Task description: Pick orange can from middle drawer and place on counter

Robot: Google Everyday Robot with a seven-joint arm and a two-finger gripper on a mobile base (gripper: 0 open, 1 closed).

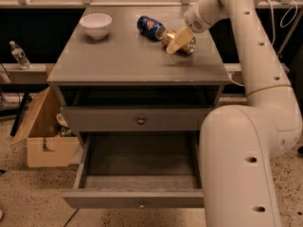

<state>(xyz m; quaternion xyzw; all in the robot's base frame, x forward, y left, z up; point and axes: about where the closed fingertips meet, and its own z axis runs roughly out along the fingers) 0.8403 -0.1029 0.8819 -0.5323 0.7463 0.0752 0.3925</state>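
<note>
Grey wooden cabinet is the anchor for everything, so I'll go off that. On its smooth, slightly glossy flat counter (128,56), over at the far right corner, sits the small shiny golden-orange metallic orange can (188,46), tipped over on its side at an angle. The robot's cream-coloured two-finger gripper (174,44) is right on it, reaching down from the cabinet's back right, and it's open over the can: one pale finger (179,39) runs diagonally across the front of the can, the other is hidden behind it. Can't tell for sure whether the can's weight is fully on the cabinet top or not. Just left of it on the same top, touching or nearly so, lies a blue soda can (150,26), also on its side. A round white ceramic bowl (96,25) stands at the cabinet's far left corner. Below the top, the upper drawer (104,119) with its little round knob is closed, and under that the wide shallow grey middle drawer (137,197) is pulled out, nothing visible inside. The big white robot arm (255,56) fills the cabinet's right side. A brown cardboard box (45,143) sits on the floor to the cabinet's left, and a clear plastic water bottle (18,55) stands on a ledge further left.
</note>
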